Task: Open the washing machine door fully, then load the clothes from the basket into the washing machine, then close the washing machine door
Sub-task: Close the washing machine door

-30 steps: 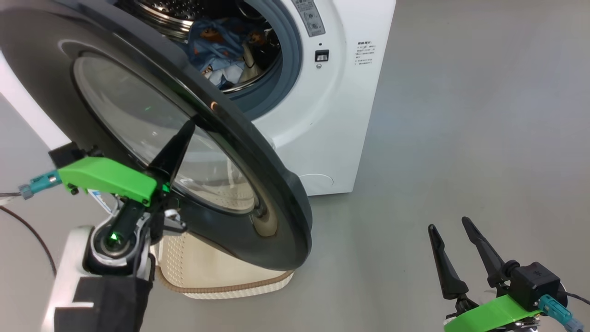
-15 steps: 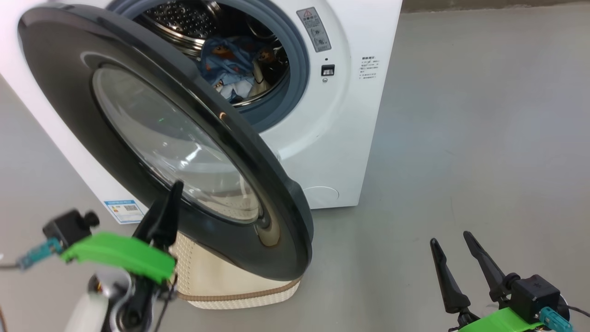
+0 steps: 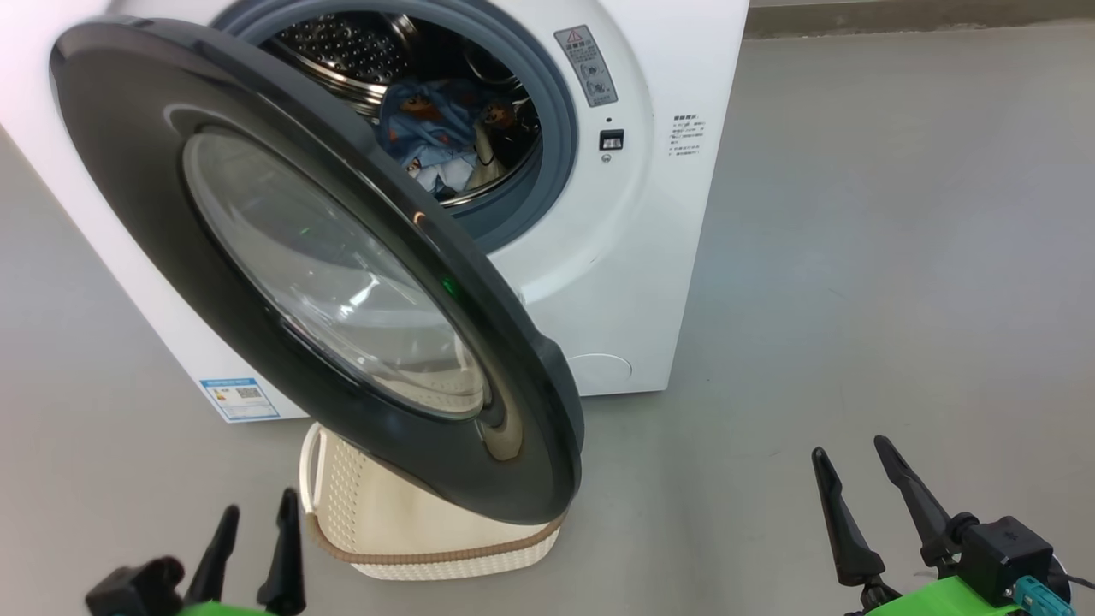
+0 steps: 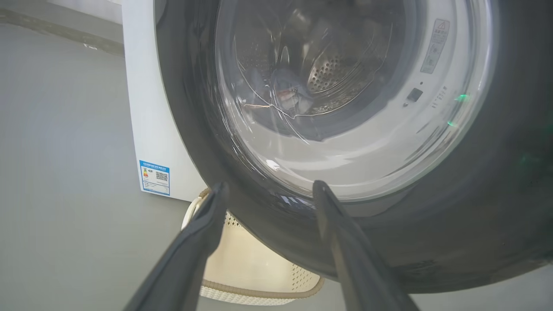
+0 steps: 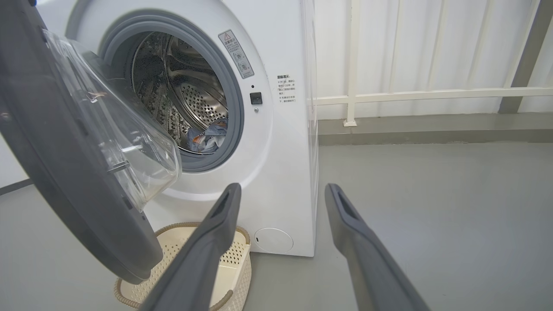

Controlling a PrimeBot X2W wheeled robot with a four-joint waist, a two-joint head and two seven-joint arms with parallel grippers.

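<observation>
Washing machine (image 3: 650, 257) stands on grey floor (image 3: 855, 257), blue label sticker (image 3: 239, 398) low on its front left corner. Washing machine door (image 3: 128, 214) hangs part-way open, swung out toward the camera at an angle to the machine front; opening with grey gasket (image 3: 560, 111) and steel drum (image 3: 342, 43) exposed behind it. Clothes (image 3: 436, 137) lie in a heap at the bottom of the drum: light blue fabric with orange figures, some white and cream. Basket (image 3: 411, 522) sits on the floor just in front of the machine, directly under the door's lower rim, which overhangs most of it; the part of its inside seen from the right wrist is cream plastic with small holes. Left gripper (image 3: 259, 503) low at left, just beside the basket's left handle, fingers spread apart with nothing between them; in its wrist view the tips point at the door's lower rim, apart from it. Right gripper (image 3: 850, 447) low at right over bare floor, well apart from door and basket, jaws likewise wide and holding nothing.
</observation>
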